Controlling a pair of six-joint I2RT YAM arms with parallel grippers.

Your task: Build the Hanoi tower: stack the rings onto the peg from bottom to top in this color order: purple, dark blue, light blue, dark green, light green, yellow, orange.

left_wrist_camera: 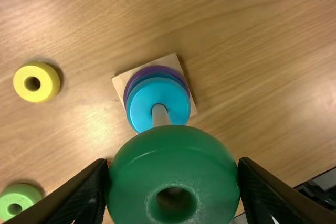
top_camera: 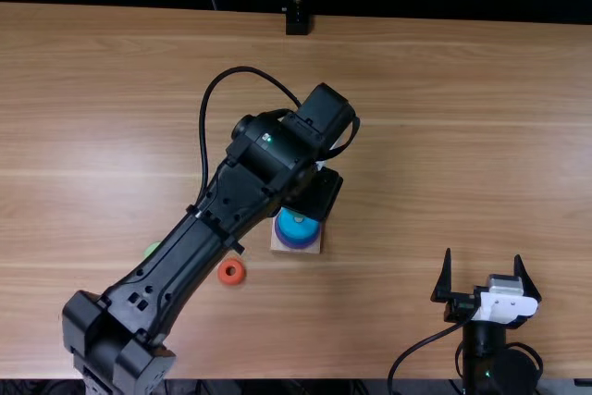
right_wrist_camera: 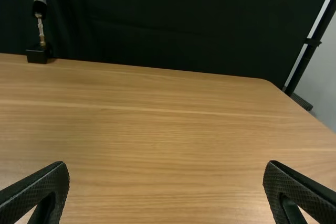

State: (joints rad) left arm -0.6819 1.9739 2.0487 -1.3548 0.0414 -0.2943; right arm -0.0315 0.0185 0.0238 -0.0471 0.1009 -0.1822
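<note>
Left gripper [left_wrist_camera: 172, 166]: clamped on dark green [left_wrist_camera: 173, 153], unplaced | Stacked, top view centre: purple [left_wrist_camera: 156, 68], dark blue [left_wrist_camera: 152, 76], light blue [left_wrist_camera: 144, 100] | Pending: light green [left_wrist_camera: 26, 193], yellow [left_wrist_camera: 44, 80], orange [top_camera: 231, 272] (lower left)

The left arm [top_camera: 157, 289] partly hides the light green ring [top_camera: 151, 249] from above.

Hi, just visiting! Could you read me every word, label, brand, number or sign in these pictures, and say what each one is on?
There are none that I can read.
Rings: plain color on the dark green ring, light blue ring, yellow ring, light green ring and orange ring.
Wooden base: no marking I can make out.
</note>
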